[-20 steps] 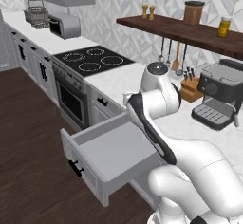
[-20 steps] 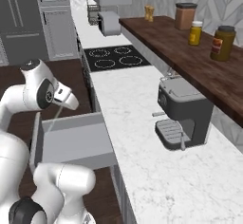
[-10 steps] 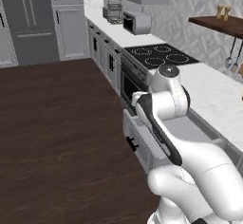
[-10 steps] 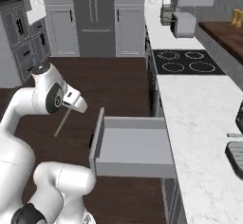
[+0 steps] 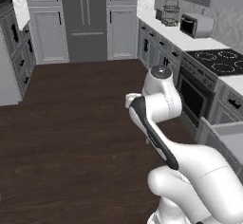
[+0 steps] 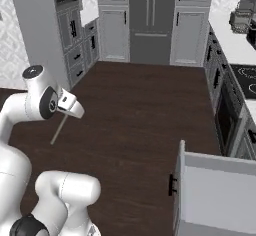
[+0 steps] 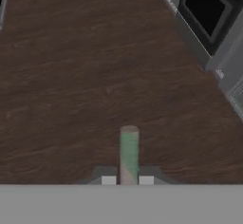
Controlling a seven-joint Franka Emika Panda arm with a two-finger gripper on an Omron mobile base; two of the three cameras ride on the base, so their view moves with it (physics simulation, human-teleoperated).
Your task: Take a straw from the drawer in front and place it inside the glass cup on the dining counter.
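Held low-centre in the hand view over dark wood floor [image 7: 71,76]: pale green straw [image 7: 128,154], pinched near one end by narrowly closed gripper [image 7: 127,181]; likely light, thin, easily crushed, slippery.

No readable text, labels or numbers on anything.

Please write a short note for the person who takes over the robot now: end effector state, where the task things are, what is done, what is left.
End effector: shut on the straw, held over the dark wood floor.
Drawer: open, at the robot's right.
Done: straw is out of the drawer.
Left: find the dining counter and put the straw in the glass cup.
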